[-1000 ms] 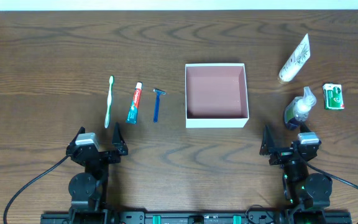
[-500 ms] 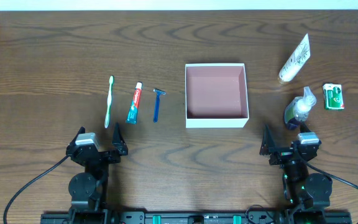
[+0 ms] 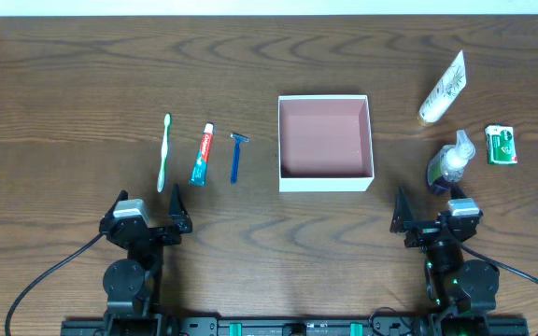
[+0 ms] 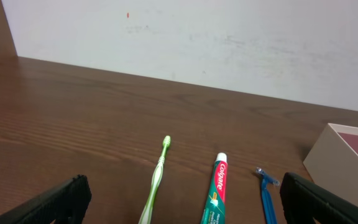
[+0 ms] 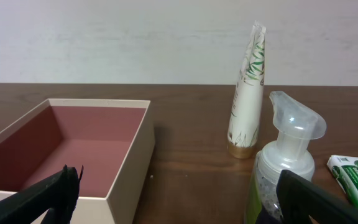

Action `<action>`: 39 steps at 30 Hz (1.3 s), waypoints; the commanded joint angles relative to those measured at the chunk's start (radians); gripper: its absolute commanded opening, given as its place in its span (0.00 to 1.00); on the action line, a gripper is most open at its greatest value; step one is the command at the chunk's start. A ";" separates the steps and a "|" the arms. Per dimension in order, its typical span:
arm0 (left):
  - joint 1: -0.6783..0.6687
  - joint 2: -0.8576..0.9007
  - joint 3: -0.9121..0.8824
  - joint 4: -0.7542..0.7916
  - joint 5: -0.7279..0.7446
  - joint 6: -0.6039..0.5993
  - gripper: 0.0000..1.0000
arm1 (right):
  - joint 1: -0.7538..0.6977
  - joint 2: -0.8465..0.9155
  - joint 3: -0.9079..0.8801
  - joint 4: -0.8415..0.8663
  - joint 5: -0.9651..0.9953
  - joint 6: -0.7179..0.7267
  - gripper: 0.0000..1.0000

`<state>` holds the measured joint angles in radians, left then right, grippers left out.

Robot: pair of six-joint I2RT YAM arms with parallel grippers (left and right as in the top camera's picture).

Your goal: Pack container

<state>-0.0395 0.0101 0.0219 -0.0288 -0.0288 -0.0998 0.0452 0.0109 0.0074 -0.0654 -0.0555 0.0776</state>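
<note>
Container point(image 3: 325, 183) sits near the middle of the table point(image 3: 63, 93), an open square box with thin white walls and a dusty pink inside, and from my overhead feed I can see its floor bare. To its left, three things lie in a row, all pointing away from the arms and each apart from the next: a green toothbrush point(image 3: 164, 152) farthest out, a toothpaste tube point(image 3: 202, 155) in the middle, and a blue razor point(image 3: 236, 157) nearest the box, though not touching it. The left gripper point(image 3: 148, 202) rests at the near edge, just short of that row, with its jaws spread wide and holding nothing; on its wrist camera the two fingers frame the toothbrush, toothpaste and razor, with a corner of the box at the far right. On the right side, a white tube point(image 3: 443, 88) with a leaf print stands upright at the far end, a small green packet point(image 3: 501, 146) lies near the right edge, and a clear pump bottle point(image 3: 450, 163) stands upright between them and the arm. The right gripper point(image 3: 428, 207) is also at the near edge, jaws wide and empty. That bottle stands just in front of its right finger, and on the wrist camera it appears just left of the packet, while the box lies ahead and to the left.
</note>
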 commanded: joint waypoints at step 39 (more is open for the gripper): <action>0.005 0.576 0.729 -0.438 0.418 0.143 0.98 | 0.000 -0.006 -0.002 -0.005 0.006 -0.016 0.99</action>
<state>-0.0395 0.4423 0.5926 -0.3912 0.2996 -0.0441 0.0452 0.0109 0.0074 -0.0654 -0.0525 0.0769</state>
